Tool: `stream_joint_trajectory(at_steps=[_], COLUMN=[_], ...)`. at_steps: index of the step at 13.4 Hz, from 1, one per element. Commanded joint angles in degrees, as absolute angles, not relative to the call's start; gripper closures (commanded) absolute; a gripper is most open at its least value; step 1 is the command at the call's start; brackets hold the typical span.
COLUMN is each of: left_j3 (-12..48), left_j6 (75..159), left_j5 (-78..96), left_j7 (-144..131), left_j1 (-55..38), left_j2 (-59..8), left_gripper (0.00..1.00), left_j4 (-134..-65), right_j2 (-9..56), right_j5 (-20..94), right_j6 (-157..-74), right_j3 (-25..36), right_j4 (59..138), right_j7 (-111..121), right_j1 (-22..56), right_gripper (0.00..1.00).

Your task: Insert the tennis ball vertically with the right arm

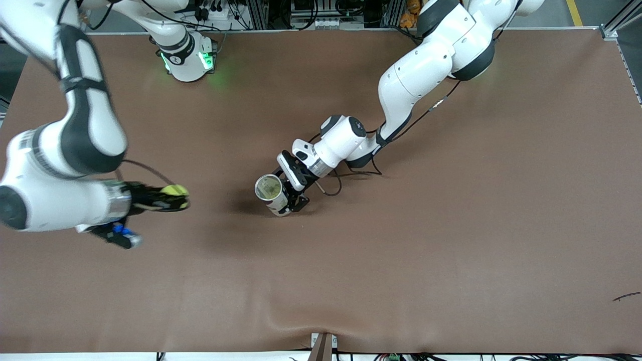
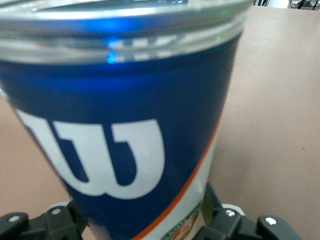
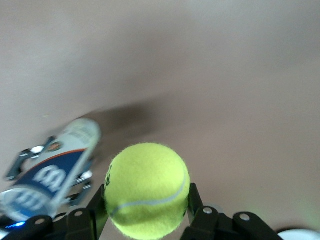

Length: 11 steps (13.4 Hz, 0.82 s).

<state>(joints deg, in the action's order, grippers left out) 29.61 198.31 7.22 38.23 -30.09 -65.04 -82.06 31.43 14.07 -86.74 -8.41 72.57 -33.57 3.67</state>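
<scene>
A yellow-green tennis ball [image 1: 175, 191] sits between the fingers of my right gripper [image 1: 173, 198], up in the air over the table toward the right arm's end; the right wrist view shows the ball [image 3: 146, 189] clamped between both black fingers. An open-topped tennis ball can [image 1: 271, 191], blue and white with a W logo, stands in the middle of the table, tilted, held by my left gripper [image 1: 291, 198]. In the left wrist view the can [image 2: 120, 120] fills the frame between the fingers. The can also shows in the right wrist view [image 3: 50, 170].
The brown table [image 1: 451, 225] spreads wide around the can. The right arm's base [image 1: 186, 57] with green lights stands at the table's edge farthest from the front camera. A small dark mark [image 1: 626, 297] lies near the left arm's end, close to the front camera.
</scene>
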Motion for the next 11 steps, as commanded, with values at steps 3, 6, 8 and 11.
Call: stream_joint_trajectory(at_steps=[3, 6, 8, 11], left_j3=[29.7, 29.7, 29.7, 29.7], left_j6=[199.2, 199.2, 199.2, 199.2], left_j5=[7.7, 7.7, 7.7, 7.7], left_j7=[37.9, 37.9, 37.9, 37.9], left_j1=[-30.5, -30.5, -30.5, -30.5], left_j2=[-65.2, -65.2, -65.2, -65.2], left_gripper=[0.1, 0.1, 0.1, 0.1], left_j4=[-81.6, -81.6, -81.6, -81.6], right_j2=[30.8, 31.5, 32.2, 32.9], right_j5=[18.9, 18.9, 19.2, 19.2], right_j6=[-89.4, -94.1, -96.9, -98.3], right_j3=[-7.6, -7.4, -7.4, -7.4], right_j4=[72.1, 72.2, 72.3, 72.7], right_j7=[-48.7, -53.2, -56.4, -56.6], right_j1=[11.7, 16.0, 18.3, 19.2], right_gripper=[1.0, 1.0, 1.0, 1.0])
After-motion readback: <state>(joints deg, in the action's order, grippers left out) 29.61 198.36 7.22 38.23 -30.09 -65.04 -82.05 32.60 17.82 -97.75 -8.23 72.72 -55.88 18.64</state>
